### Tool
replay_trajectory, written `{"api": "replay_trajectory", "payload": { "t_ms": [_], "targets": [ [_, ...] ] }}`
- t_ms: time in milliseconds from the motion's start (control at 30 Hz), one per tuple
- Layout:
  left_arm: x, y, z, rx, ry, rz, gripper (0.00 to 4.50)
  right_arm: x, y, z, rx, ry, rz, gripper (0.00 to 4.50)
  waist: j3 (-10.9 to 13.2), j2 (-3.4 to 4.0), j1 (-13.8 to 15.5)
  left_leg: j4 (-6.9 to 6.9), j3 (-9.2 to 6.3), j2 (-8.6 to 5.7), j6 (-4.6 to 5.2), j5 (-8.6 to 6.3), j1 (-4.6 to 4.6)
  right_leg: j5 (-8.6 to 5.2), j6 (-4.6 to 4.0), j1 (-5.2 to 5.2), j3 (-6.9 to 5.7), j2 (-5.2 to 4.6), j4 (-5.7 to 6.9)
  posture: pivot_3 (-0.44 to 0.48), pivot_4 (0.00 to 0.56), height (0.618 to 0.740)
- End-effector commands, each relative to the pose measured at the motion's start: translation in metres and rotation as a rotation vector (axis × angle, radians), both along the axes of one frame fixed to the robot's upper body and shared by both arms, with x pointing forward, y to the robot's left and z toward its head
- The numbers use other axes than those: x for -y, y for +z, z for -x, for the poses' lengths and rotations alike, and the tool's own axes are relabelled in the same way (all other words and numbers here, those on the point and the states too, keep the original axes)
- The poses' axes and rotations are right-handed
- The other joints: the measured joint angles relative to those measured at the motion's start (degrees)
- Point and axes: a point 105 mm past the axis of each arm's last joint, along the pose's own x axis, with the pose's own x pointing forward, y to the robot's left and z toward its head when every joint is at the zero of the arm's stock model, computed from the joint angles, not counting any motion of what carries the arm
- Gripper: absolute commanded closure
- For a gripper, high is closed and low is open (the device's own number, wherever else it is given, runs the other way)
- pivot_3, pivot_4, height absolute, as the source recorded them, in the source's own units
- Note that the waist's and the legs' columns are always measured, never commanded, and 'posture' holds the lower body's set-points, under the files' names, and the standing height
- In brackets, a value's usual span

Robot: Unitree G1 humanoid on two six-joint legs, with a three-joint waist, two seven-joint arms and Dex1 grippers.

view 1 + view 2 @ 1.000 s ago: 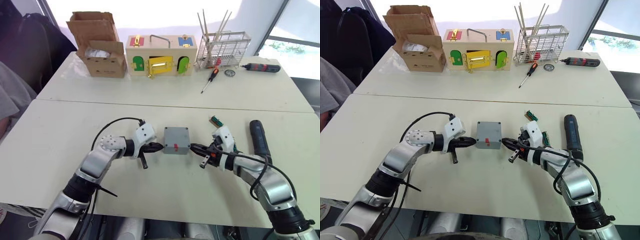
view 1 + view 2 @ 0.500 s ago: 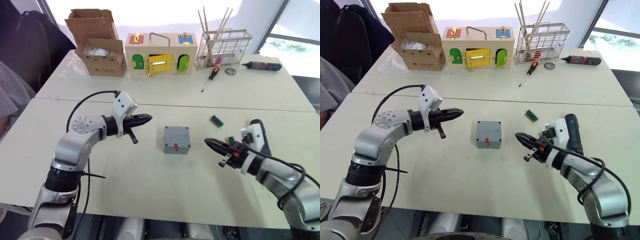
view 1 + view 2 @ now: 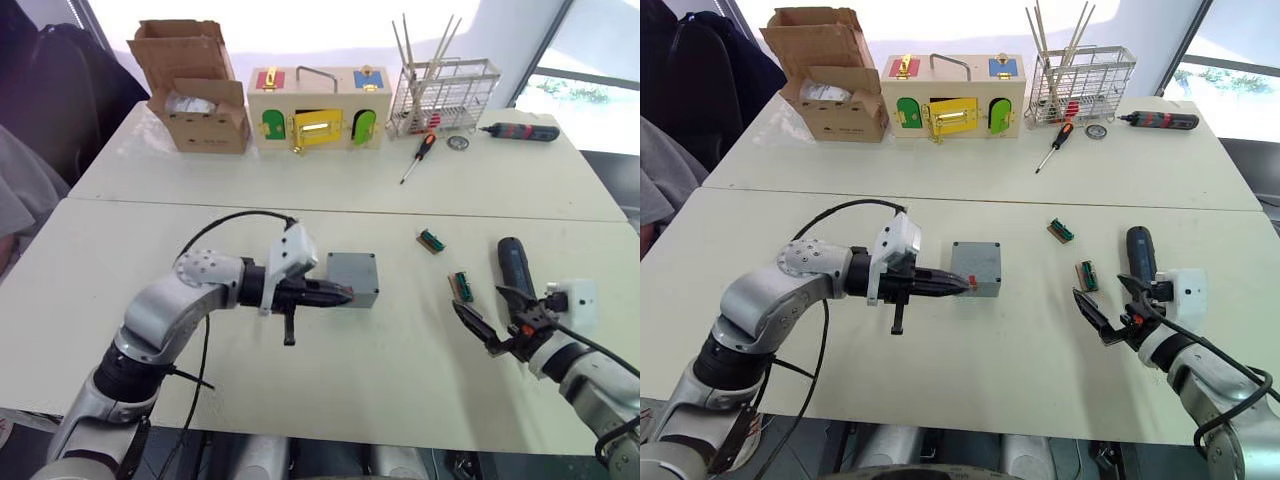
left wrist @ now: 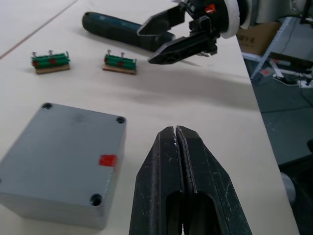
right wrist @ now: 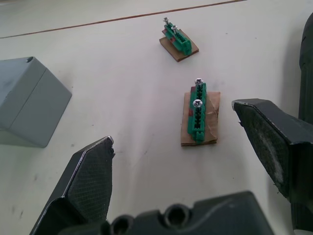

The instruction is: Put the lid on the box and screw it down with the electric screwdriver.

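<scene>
The grey box (image 3: 352,279) sits mid-surface with its lid (image 4: 68,142) already on top, corner screw holes showing in the left wrist view, so the step in hand looks like fetching a screw for the electric screwdriver (image 3: 517,270), which lies on the surface to the right of the box. The left gripper (image 3: 340,296) has its fingers pressed together, holding nothing, tips at the box's near-left side; whether they touch it I cannot tell. The right gripper (image 3: 483,325) hangs with fingers spread wide and empty, just near-left of the driver, over a small green terminal block (image 5: 198,115); a second block (image 5: 178,38) lies farther off. To do this well, the right fingers should probably go to the nearer block and close on a screw standing in it, while the left steadies the box without shoving it or shifting the lid. At the far edge, the open cardboard box (image 3: 195,85) holds something pale and wrapped, the wire rack (image 3: 444,96) holds thin upright sticks, and a wooden box with coloured doors (image 3: 317,108) stands between them, the yellow one open.
</scene>
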Motion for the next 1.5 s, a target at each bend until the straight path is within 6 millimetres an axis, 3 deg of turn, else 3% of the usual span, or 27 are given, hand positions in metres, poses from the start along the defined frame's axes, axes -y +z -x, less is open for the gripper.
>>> {"api": "replay_trajectory", "payload": {
  "t_ms": [33,133,167,233,633,767,933,1233,1500],
  "targets": [
    [0.006,0.009,0.008,0.037,-0.038,0.028,4.50,0.000,0.007,-0.006,0.048,-0.019,-0.004,0.05,0.0,0.00,0.0,0.00,0.00,0.00,0.00,0.00,0.00,0.00,0.00,0.00,0.00,0.00,0.00,0.000,0.150,0.735],
    [0.006,0.010,0.001,0.045,-0.003,0.034,4.50,0.007,0.002,-0.017,0.053,-0.047,0.015,0.05,0.0,0.00,0.0,0.00,0.00,0.00,0.00,0.00,0.00,0.00,0.00,0.00,0.00,0.01,-0.01,0.000,0.150,0.735],
    [0.006,0.010,-0.001,0.046,0.010,0.038,4.50,0.010,0.000,-0.021,0.054,-0.058,0.019,0.57,0.0,0.00,0.0,0.00,0.00,0.00,-0.01,0.01,0.00,0.00,0.00,0.00,0.00,0.01,-0.01,0.000,0.150,0.735],
    [0.006,0.011,-0.003,0.046,0.024,0.042,4.50,0.012,-0.003,-0.028,0.053,-0.061,0.017,1.06,0.0,0.01,0.0,0.01,0.00,0.00,-0.05,0.03,0.00,0.00,0.00,0.00,-0.01,0.03,0.00,0.000,0.150,0.735],
    [0.003,0.008,-0.005,0.046,0.079,0.038,4.50,0.015,-0.010,-0.037,0.050,-0.066,-0.002,1.06,0.0,0.01,0.0,0.01,0.00,0.00,-0.22,0.13,0.00,0.00,0.00,-0.01,0.00,0.05,0.02,0.000,0.150,0.735],
    [0.003,0.006,-0.005,0.045,0.082,0.034,4.50,0.013,-0.011,-0.036,0.052,-0.062,0.002,2.07,0.0,0.01,0.0,0.01,0.00,0.00,-0.22,0.14,0.00,0.00,0.00,-0.01,0.00,0.06,0.03,0.000,0.150,0.735],
    [0.007,0.005,-0.007,0.049,0.080,0.031,4.50,0.011,-0.011,-0.037,0.067,-0.069,-0.009,4.47,0.0,0.01,0.0,0.01,0.00,0.00,-0.23,0.14,0.01,0.00,0.00,-0.01,0.00,0.06,0.04,0.000,0.150,0.735],
    [0.006,0.002,-0.008,0.047,0.085,0.020,4.50,0.006,-0.010,-0.036,0.078,-0.057,-0.014,4.47,0.0,0.01,0.0,0.01,0.00,0.00,-0.25,0.15,0.01,0.00,0.00,-0.01,0.01,0.06,0.06,0.000,0.150,0.735],
    [0.002,-0.004,-0.010,0.043,0.095,0.003,4.50,0.003,0.014,-0.035,0.162,-0.042,-0.008,4.47,0.0,0.01,0.0,0.01,0.00,0.00,-0.28,0.17,0.01,0.00,0.00,-0.06,0.01,0.06,0.14,0.000,0.150,0.735]
  ]
}}
